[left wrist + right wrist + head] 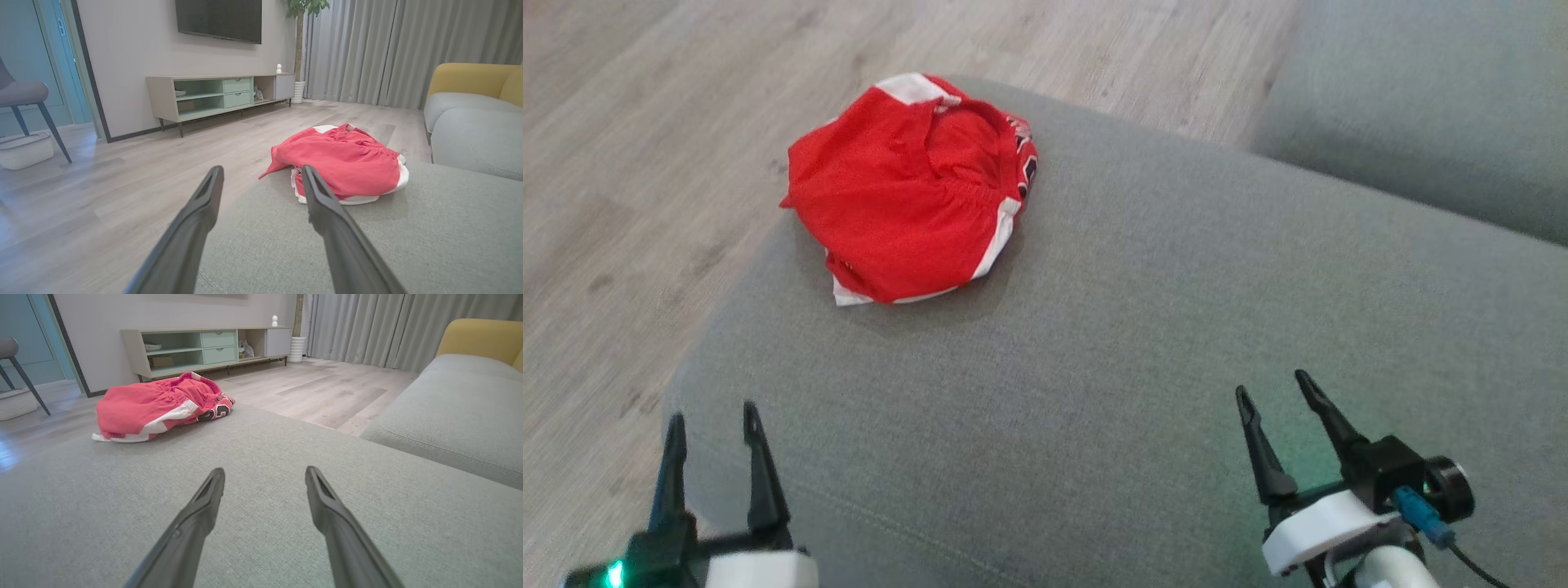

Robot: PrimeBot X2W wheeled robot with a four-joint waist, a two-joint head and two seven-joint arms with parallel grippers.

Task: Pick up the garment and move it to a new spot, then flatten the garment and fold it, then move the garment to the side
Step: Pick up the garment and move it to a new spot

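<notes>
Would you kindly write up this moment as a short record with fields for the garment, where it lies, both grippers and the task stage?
garment: red with white trim, crumpled in a heap, neither flattened nor folded
location: far-left part of the grey cushion, close to its edge by the wooden floor
left gripper: open and empty, apart from the garment, the nearer of the two
right gripper: open and empty, over bare cushion, farther from the garment
task stage: garment not yet picked up
</notes>
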